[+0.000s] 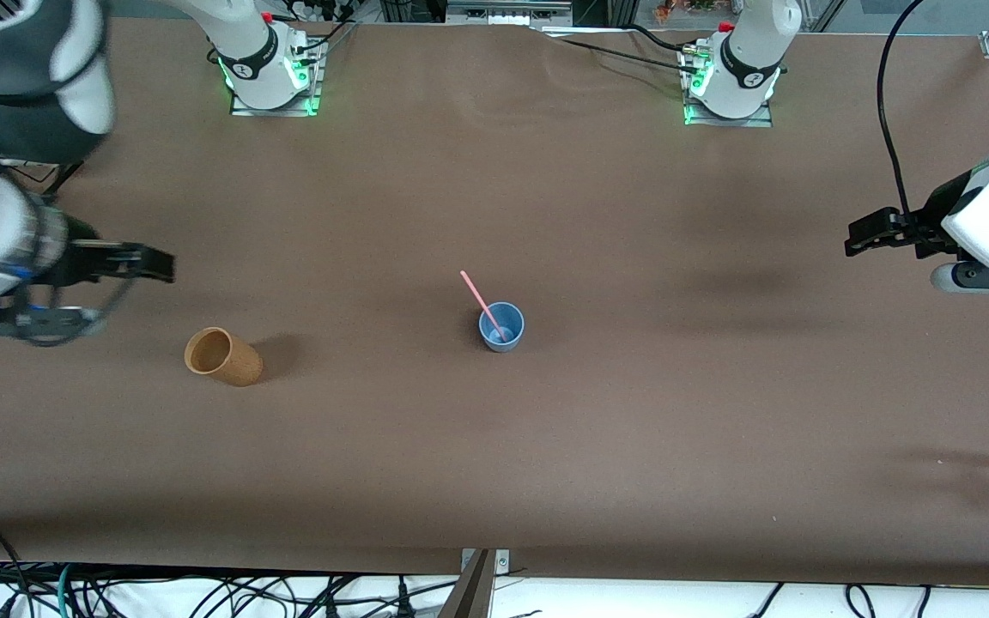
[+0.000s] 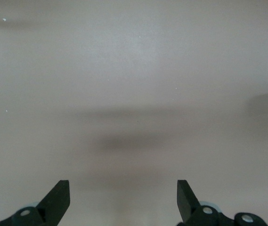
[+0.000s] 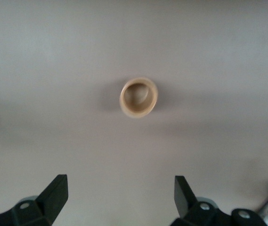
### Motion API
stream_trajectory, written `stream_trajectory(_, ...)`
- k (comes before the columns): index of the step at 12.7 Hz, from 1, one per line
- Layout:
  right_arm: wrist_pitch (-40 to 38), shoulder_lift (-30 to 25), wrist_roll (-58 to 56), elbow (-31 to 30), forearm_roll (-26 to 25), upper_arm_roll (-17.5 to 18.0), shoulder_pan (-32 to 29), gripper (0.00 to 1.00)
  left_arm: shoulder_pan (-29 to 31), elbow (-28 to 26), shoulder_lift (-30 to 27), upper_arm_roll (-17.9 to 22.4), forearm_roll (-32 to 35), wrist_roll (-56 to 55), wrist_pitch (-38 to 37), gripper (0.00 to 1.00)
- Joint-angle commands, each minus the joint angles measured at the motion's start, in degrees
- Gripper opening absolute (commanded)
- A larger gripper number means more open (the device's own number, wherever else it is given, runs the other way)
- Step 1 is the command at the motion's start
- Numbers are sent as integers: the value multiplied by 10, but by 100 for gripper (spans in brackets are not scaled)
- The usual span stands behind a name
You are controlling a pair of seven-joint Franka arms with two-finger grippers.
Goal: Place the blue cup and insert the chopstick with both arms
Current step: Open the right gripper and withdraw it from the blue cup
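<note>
Cup [image 1: 502, 327]: upright mid-table, so the chopstick [image 1: 482, 301] leans inside it.
Left gripper [image 1: 862, 235]: wide open, empty, over the left arm's end.
Right gripper [image 1: 151, 264]: wide open, empty, over the right arm's end.

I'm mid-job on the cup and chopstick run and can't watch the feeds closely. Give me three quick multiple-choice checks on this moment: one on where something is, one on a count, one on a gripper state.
1. Where is the chopstick?
A. Lying flat on the table
B. Standing tilted in the blue cup
C. Held by the left gripper

2. How many cups stand on the table?
A. One
B. Two
C. Three

3. What state is the right gripper in?
A. Open and holding nothing
B. Shut on the tan-brown cup
C. Shut on the chopstick

Answers:
1. B: the pink stick's lower end sits inside the cup and its upper end leans out over the rim.
2. B: only the blue cup at mid-table and the tan-brown cup toward the right arm's end show.
3. A: the right wrist view shows its fingers spread apart with bare table between them.
</note>
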Motion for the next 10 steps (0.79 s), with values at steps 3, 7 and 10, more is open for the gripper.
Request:
stream_trajectory(3, 1, -167, -4, -167, -96, 284, -226, 100, -3, 16, 11, -3, -15, -2, -3, 100)
stream_trajectory(7, 77, -234, -12, -285, -122, 294, -245, 100, -24, 52, 41, -10, -14, -2, -2, 100)
stream_trajectory(10, 81, -225, -13, -279, -120, 293, -245, 100, -37, 63, 67, -10, -14, -2, 20, 100)
